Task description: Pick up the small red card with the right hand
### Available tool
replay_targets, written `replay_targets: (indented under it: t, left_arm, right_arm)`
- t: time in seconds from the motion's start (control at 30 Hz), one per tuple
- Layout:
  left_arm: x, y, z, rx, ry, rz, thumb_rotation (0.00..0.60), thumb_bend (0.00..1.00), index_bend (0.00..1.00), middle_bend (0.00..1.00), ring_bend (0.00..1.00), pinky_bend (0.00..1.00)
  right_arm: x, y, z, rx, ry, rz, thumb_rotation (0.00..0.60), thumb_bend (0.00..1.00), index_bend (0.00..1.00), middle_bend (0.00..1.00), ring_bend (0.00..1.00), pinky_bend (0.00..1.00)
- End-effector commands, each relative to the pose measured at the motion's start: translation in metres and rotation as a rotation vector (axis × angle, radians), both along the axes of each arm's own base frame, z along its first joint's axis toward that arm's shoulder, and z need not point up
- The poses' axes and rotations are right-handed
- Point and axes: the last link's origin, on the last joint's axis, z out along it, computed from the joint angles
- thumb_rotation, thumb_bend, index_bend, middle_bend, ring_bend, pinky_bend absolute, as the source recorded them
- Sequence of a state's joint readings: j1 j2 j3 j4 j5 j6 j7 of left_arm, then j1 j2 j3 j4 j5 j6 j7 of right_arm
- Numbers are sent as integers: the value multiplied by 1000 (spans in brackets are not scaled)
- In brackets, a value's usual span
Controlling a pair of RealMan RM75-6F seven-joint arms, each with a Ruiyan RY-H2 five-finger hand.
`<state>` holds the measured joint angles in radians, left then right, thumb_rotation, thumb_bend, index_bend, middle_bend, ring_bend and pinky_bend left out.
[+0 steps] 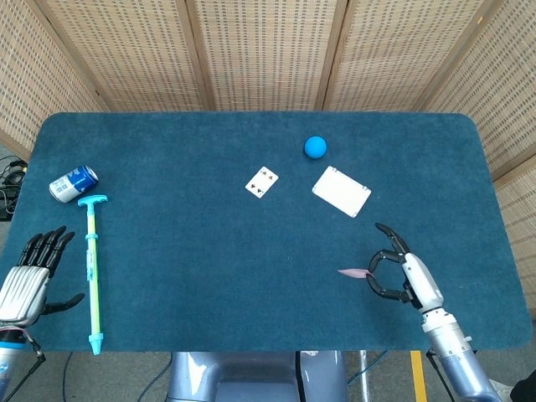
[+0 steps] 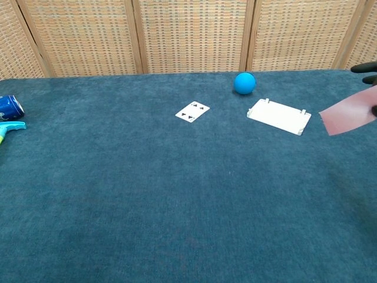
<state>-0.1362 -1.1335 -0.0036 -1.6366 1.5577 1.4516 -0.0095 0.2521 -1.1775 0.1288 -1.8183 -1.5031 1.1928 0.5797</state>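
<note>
Wicker screens back a blue counter (image 1: 209, 268). Near its 5 o'clock edge, the right hand (image 1: 406, 276) pinches the red card (image 1: 354, 273), held clear of the cloth, long axis pointing to 9 o'clock. Far off at 8 o'clock, the left hand (image 1: 29, 276) rests with fingers apart.

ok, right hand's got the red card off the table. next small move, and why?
Probably just hold the grip and steady the arm. The right hand pinches the red card clear above the table, apart from the white plate and blue ball. In the chest view the hand is nearly out of frame, so pulling further seems needless.
</note>
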Motion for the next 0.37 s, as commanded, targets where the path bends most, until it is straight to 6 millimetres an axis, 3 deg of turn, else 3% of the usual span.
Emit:
replay_targets:
  t: [0.03, 0.37]
  left_arm:
    - [1, -1, -1, -2, 3, -2, 600, 64, 0, 0, 0, 0]
    - [1, -1, -2, 1, 10, -3, 600, 63, 0, 0, 0, 0]
  right_arm:
    - [-17, 12, 13, 12, -16, 2, 600, 557, 611, 114, 0, 1]
    - [-17, 39, 19, 104, -108, 69, 600, 554, 612, 115, 0, 1]
